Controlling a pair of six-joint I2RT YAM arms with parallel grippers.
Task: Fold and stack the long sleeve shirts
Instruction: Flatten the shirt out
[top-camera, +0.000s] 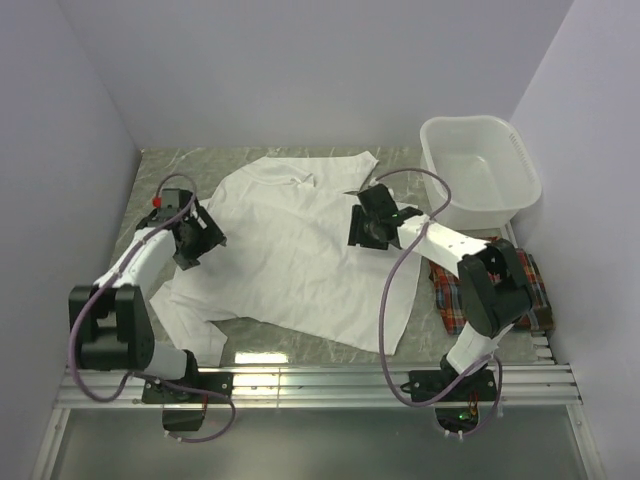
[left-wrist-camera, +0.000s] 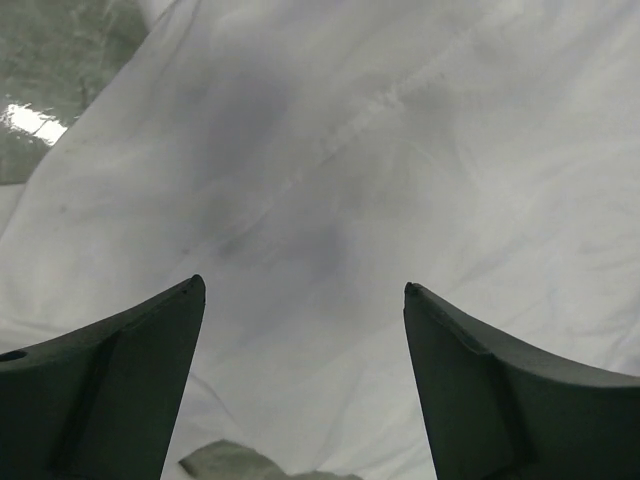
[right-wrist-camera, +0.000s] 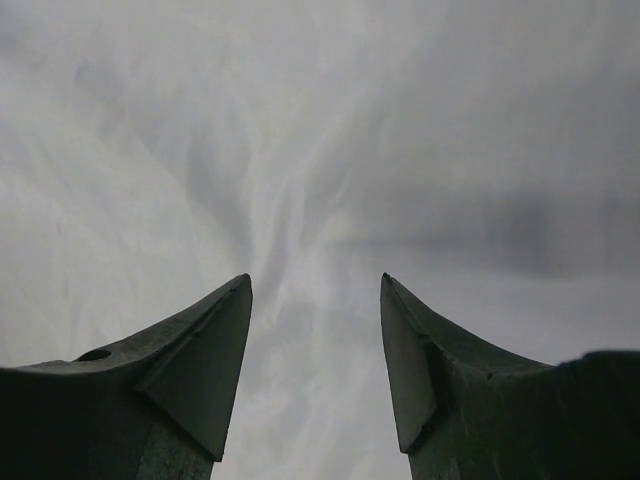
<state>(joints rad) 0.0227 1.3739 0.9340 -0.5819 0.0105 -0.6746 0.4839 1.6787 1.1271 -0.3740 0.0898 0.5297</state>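
Observation:
A white long sleeve shirt (top-camera: 290, 250) lies spread across the middle of the table, collar toward the left. A red, orange and dark plaid shirt (top-camera: 450, 295) lies folded at the right, partly hidden under the right arm. My left gripper (top-camera: 197, 240) hovers over the white shirt's left edge, jaws wide open with only cloth (left-wrist-camera: 330, 180) below them. My right gripper (top-camera: 372, 222) hangs over the shirt's right side, open, with wrinkled white fabric (right-wrist-camera: 300, 200) between and beneath its fingers. Neither gripper holds anything.
A white plastic basin (top-camera: 480, 175) stands at the back right corner. Walls close in the table on the left, back and right. A metal rail (top-camera: 320, 380) runs along the near edge by the arm bases.

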